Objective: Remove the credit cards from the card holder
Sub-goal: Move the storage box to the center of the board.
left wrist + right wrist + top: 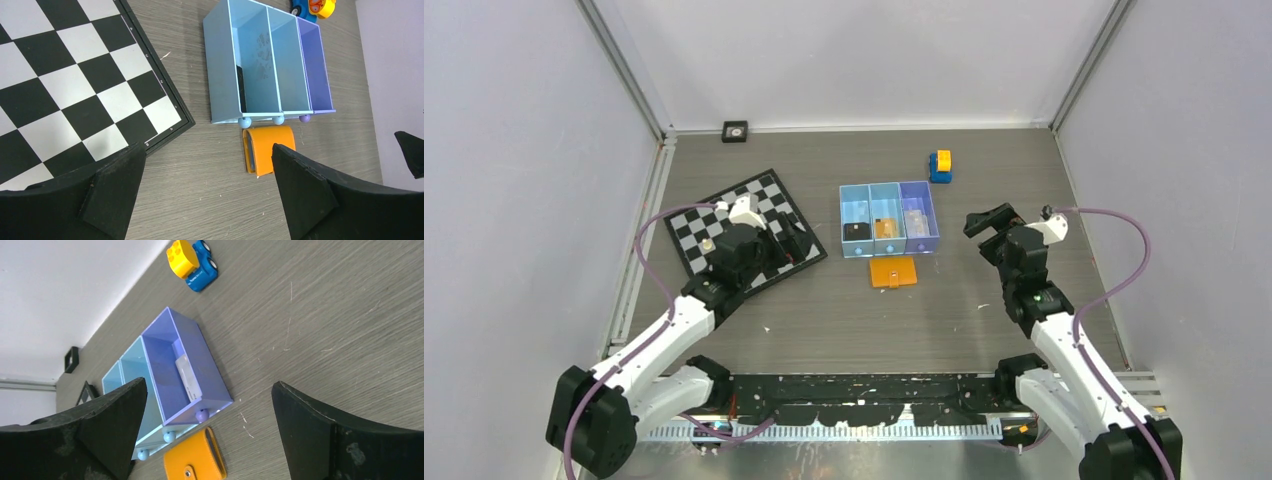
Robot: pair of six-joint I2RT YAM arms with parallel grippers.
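The small flat orange folding card holder [892, 271] lies closed on the grey wood-grain table, just on the near side of the blue three-compartment plastic tray [842, 220], close against the little round knobs along the tray's near wall. No cards show from here, since the holder is shut. The left gripper [774, 240] hangs over the black-and-white chessboard [769, 195] on the left with its fingers spread wide and nothing between them. The right gripper [994, 222] sits well to the right of the tray, also wide and empty. To my eye nothing has been touched yet. The trouble I'd expect comes from how thin the holder is. Fingers coming down on it may scrape the table and skid it under or against the tray, or nudge the tray itself. If only one arm works it, the whole wallet could lift or slide instead of opening at its tab.
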